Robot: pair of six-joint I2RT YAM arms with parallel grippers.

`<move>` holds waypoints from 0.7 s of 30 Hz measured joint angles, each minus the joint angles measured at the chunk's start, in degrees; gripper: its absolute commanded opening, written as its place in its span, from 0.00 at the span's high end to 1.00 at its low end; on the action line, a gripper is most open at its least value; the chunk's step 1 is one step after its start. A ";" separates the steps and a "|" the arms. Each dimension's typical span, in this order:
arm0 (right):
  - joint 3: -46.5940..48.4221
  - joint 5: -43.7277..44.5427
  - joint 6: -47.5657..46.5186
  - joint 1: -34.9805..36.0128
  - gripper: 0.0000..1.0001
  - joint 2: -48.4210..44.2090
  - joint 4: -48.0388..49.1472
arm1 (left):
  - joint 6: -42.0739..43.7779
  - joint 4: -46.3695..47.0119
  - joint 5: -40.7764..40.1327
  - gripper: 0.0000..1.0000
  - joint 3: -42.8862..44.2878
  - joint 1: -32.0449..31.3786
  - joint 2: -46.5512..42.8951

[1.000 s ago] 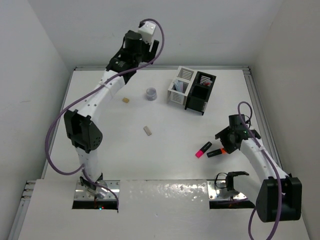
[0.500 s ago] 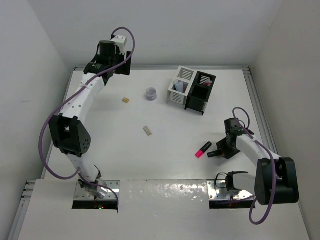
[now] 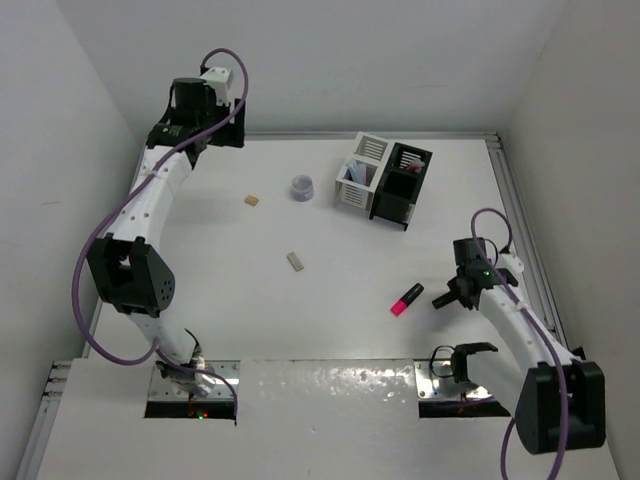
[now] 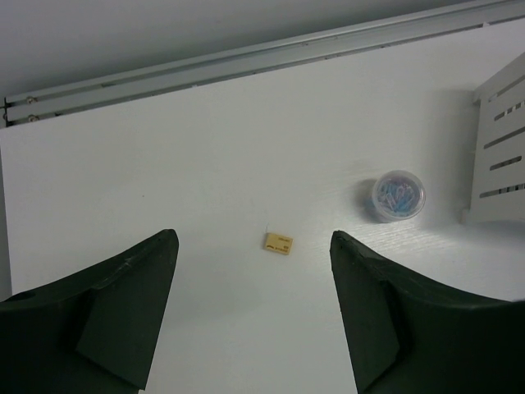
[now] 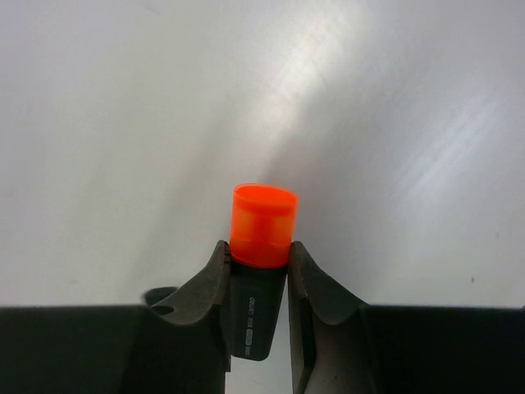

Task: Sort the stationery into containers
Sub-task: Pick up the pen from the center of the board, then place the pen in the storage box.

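Observation:
My right gripper [image 3: 449, 296] [image 5: 257, 246] is shut on a black highlighter with an orange end [image 5: 261, 246], at the table's right side. The orange end sticks out past the fingertips. A pink-ended highlighter [image 3: 407, 299] lies just left of it. My left gripper [image 3: 210, 122] [image 4: 253, 235] is open and empty, held high over the far left corner. Below it lie a beige eraser [image 4: 279, 243] [image 3: 251, 200] and a greyish round piece [image 4: 399, 195] [image 3: 302, 187]. The white bin [image 3: 358, 172] and the black bin [image 3: 404, 186] stand joined at the back right.
A second small beige piece [image 3: 295, 261] lies near the table's middle. The white bin's slatted side [image 4: 502, 148] shows at the right edge of the left wrist view. A metal rail [image 4: 246, 57] runs along the table's far edge.
My right gripper came down on the orange-ended highlighter, shut on it, and now holds it. My left arm swung to the left, away from the bins.

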 measured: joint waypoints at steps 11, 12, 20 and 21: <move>29.73 14.99 -31.54 20.13 1.00 6.58 23.76 | -0.07 -1.55 4.44 0.29 0.00 5.84 2.12; 31.17 14.64 -35.34 22.27 1.00 8.76 28.35 | -0.07 -1.68 4.68 0.29 0.00 6.40 2.45; 42.12 -0.35 -56.94 28.33 1.00 33.70 50.03 | -1.31 -3.48 6.10 0.30 0.00 10.14 3.89; 42.91 -1.92 -58.71 28.33 1.00 36.24 50.93 | -1.33 -3.58 6.29 0.30 0.00 10.56 3.93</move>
